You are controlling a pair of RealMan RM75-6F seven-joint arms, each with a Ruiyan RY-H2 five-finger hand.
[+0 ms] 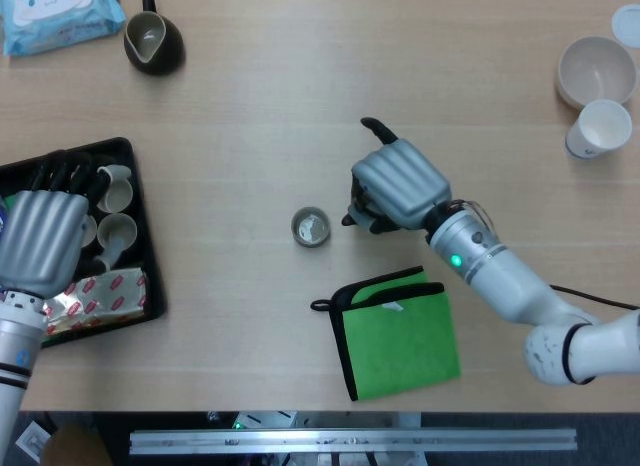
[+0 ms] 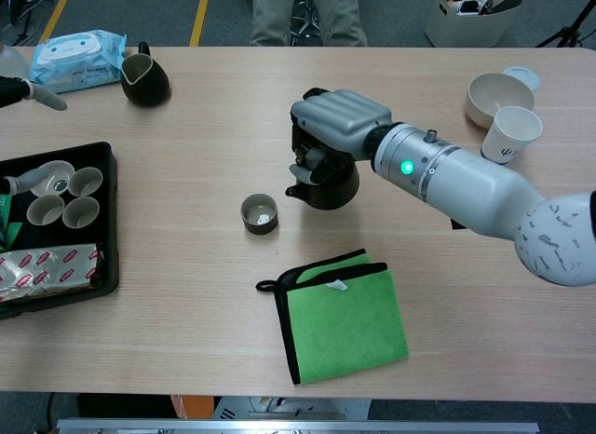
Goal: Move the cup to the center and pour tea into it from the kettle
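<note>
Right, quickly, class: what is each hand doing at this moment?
Left hand: open, holding nothing, over the tray.
Right hand: holding the kettle.

Head view straight down over the table (image 1: 250, 86), chest view lower, angled forward across it toward the floor beyond, both sharing cup (image 1: 311, 227), green cloth (image 1: 400, 336), black tray (image 1: 150, 286).

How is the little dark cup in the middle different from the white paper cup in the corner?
The dark cup is short and squat; the paper cup is taller and flares toward the rim. The dark cup is dark outside with a pale inside, while the paper cup is white with dark markings near its base. The dark cup stands alone near the kettle held by the right hand; the paper cup stands beside a bowl. Both stand upright, open side up.
</note>
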